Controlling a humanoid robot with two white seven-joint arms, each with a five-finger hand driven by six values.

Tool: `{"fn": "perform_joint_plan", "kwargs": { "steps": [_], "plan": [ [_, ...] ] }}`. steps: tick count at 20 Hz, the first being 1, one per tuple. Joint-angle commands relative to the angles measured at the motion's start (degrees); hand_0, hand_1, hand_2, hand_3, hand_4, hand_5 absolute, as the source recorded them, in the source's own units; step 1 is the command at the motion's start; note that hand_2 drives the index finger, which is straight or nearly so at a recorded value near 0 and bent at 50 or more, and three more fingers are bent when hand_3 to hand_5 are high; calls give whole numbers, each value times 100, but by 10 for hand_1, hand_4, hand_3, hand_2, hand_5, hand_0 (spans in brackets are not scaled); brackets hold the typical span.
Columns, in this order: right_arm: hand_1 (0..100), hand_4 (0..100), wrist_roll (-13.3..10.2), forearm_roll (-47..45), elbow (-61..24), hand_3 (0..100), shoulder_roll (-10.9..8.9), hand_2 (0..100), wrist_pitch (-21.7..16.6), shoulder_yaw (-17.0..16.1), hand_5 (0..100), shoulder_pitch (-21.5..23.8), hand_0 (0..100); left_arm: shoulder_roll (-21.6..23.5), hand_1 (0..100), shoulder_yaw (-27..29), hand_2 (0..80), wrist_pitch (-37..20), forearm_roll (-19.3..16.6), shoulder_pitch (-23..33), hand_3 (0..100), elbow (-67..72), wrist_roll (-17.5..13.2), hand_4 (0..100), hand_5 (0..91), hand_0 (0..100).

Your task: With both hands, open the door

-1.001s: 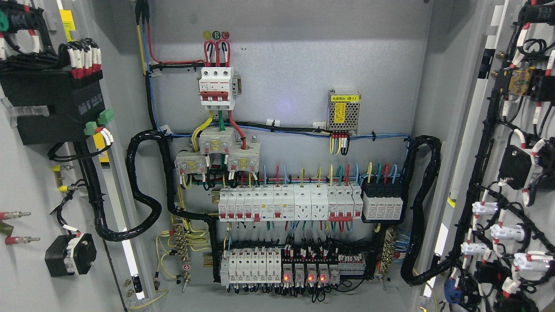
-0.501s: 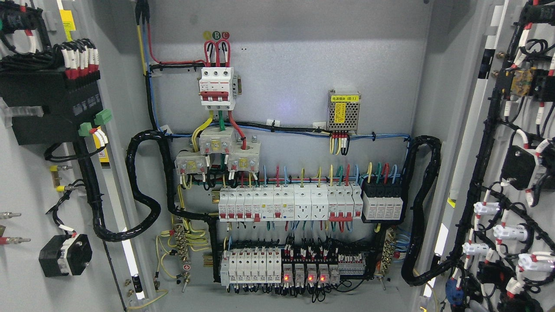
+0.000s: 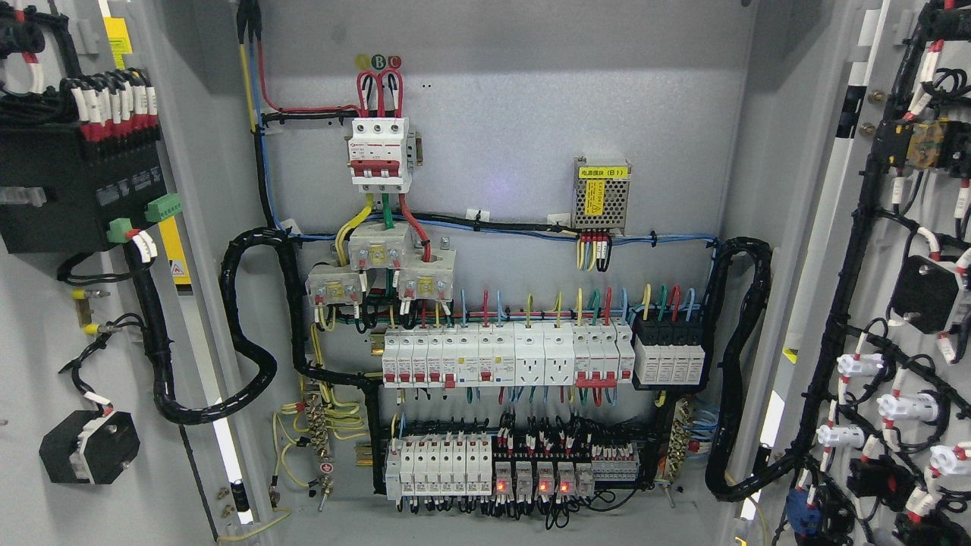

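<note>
Doors of the cabinet stand swung wide, left door (image 3: 45, 318) and right door (image 3: 910, 303) flanking the breaker rows (image 3: 501, 356); with neither hand in view, you cannot tell their grip, and you likely need only a final outward push.

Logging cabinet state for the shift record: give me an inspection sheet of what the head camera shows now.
Surface: grey back panel, components mounted.
Job's things: left door and right door both swung open.
Clutter: nothing seen.
Grippers: neither hand in view.
Cables: black conduit loops at left and right; coloured wires into breaker rows.
Surroundings: main breaker, power module, red indicator lights lit on the bottom row.
</note>
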Motion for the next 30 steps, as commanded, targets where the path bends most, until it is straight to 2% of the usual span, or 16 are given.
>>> {"fn": "perform_joint_plan", "kwargs": {
  "steps": [1,5,15,20,26,30],
  "plan": [
    [500,0,-20,-89,29,0,38,40,4,-376,0,32,0,602,556,802,0,50,502,-225,0,1156,-33,0,0,120],
    [500,0,-20,-97,29,0,47,40,4,-498,0,41,0,796,556,925,0,41,653,-383,0,1507,-437,0,0,120],
    [500,0,6,-97,143,0,38,40,31,-551,0,41,0,1341,556,1101,0,146,679,-849,0,2386,-446,0,0,120],
    [500,0,33,-97,196,0,30,40,31,-551,0,23,0,1596,556,1092,0,357,1074,-981,0,2597,-446,0,0,120],
    [500,0,50,-97,213,0,12,40,31,-551,0,-21,0,1833,556,1057,0,375,1083,-1157,0,2870,-446,0,0,120],
    [500,0,50,-97,213,0,21,40,22,-560,0,-30,0,1833,556,1039,0,375,1083,-1183,0,2870,-446,0,0,120]
  ]
}}
